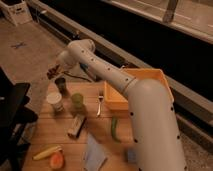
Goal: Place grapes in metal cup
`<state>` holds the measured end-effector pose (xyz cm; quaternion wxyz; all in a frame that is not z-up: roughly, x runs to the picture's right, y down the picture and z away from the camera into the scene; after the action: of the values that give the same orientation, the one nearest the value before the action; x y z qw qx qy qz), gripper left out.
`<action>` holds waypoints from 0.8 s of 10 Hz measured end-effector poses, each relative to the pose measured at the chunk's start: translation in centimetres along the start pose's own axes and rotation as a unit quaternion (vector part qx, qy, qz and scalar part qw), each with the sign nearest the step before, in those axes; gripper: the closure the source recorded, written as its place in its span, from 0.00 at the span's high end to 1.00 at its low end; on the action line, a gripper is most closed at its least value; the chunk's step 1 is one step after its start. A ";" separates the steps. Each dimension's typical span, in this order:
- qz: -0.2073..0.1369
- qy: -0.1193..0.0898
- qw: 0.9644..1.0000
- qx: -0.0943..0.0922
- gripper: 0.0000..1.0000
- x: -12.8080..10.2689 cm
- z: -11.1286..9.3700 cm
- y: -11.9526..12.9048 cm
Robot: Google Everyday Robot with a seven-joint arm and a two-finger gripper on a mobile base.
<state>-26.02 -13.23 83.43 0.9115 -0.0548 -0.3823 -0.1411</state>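
Grapes (50, 76): a small dark reddish bunch, located at the claw (54, 72), off the far-left corner of the surface (60, 135) and at roughly 10 o'clock from the metal cup (61, 84). The bunch is clear of the surface and appears slightly higher than the cup rim.

Claw state: closed, and it appears to be gripping the grapes. The contact points themselves are too dark to make out.

Handling characteristics (judgement):
- Weight: light.
- Stiffness: soft and lumpy; individual berries can shift or detach under pressure.
- Surface: smooth skins, likely slippery.
- Preferred hold: across the upper body of the bunch or at the stem, using moderate force only.

Orientation: the outline is rounded and irregular, with no clear pointing end. The bunch seems to hang below the claw, so its long axis is probably near vertical; this cannot be confirmed.

Receiving vessel: the metal cup stands upright, mouth up, at 12 o'clock from the white cup (55, 101) and at 10 o'clock from the green cup (77, 100). Its mouth looks narrow next to the bunch, so release should be centred over the rim.
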 end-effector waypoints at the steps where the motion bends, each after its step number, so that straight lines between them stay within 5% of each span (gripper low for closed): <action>1: 0.005 -0.007 1.000 0.002 0.00 0.4 0.3 -0.3; 8: 0.030 -0.059 0.998 -0.022 0.00 0.7 5.8 2.6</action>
<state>-28.72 -9.69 88.08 0.8898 -0.0948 -0.4302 -0.1191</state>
